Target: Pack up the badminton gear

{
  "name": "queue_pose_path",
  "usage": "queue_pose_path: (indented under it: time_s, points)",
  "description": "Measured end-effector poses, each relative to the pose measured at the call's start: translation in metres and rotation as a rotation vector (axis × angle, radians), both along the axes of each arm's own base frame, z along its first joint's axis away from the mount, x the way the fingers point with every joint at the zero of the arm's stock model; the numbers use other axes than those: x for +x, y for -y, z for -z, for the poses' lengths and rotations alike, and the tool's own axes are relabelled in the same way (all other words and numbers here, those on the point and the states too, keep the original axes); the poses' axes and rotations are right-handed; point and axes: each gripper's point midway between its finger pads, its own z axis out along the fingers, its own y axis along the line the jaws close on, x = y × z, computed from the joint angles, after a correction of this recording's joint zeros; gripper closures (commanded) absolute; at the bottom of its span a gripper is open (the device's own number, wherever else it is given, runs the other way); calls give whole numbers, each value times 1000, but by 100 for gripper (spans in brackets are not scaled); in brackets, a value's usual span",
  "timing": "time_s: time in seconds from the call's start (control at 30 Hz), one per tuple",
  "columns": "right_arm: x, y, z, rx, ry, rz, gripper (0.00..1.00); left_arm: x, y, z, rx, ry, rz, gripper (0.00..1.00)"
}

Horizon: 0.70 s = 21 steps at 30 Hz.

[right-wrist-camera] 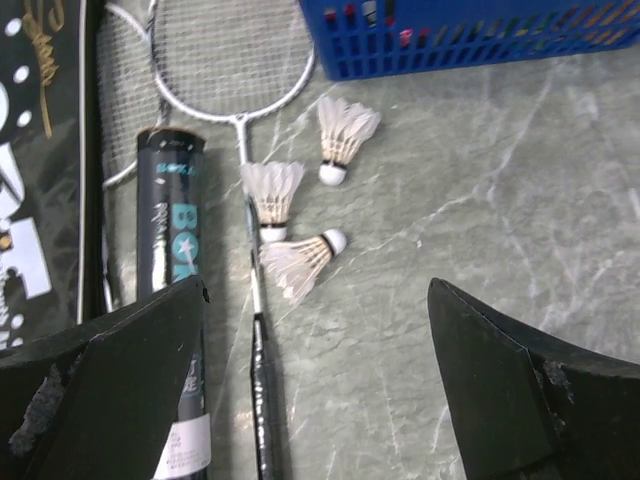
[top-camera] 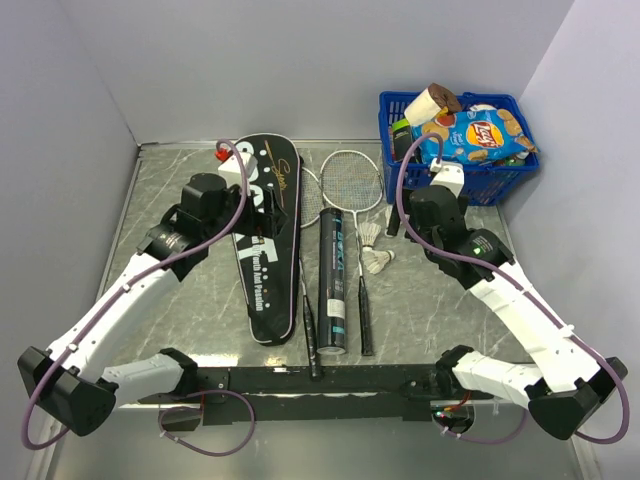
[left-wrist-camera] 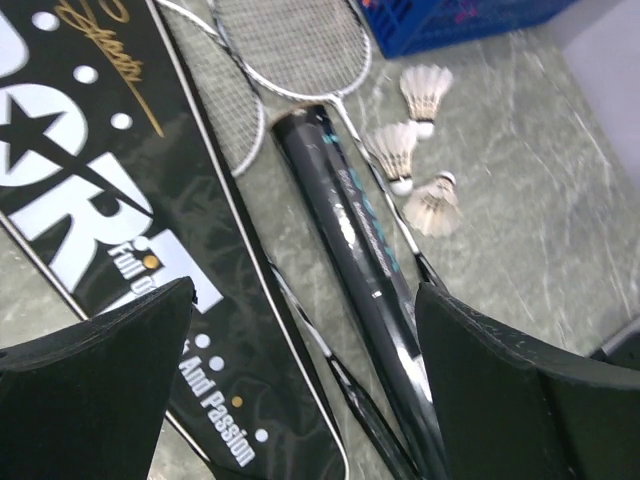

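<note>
Your left gripper (left-wrist-camera: pixel 305 310) and right gripper (right-wrist-camera: pixel 318 300) hang spread, empty. The cover (top-camera: pixel 262 250), rackets (top-camera: pixel 352 180) and tube (top-camera: pixel 333 285) lie mid-table. Three shuttlecocks (right-wrist-camera: pixel 272 195) (feather-light) sit just right of the tube. Descend carelessly and you could crush or scatter them.

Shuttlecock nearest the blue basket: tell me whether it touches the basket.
Apart. The right wrist view shows a strip of bare table between the shuttlecock and the blue basket.
</note>
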Motion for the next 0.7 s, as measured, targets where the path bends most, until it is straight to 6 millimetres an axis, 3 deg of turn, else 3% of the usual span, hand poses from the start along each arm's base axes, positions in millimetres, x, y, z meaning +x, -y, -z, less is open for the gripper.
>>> queue_pose_path:
  time_s: [0.17,0.33,0.53,0.7]
  points:
    - [-2,10,-3,-39,-6,40,0,-9,11,1,-14,-28,48,4]
    - [-4,11,1,-62,-36,34,0,-13,39,6,-7,-67,84,4]
    - [-15,8,19,-77,-129,-13,0,-8,56,45,24,-173,78,3]
    - [-36,14,4,-12,-77,-53,0,9,67,90,65,-273,42,4]
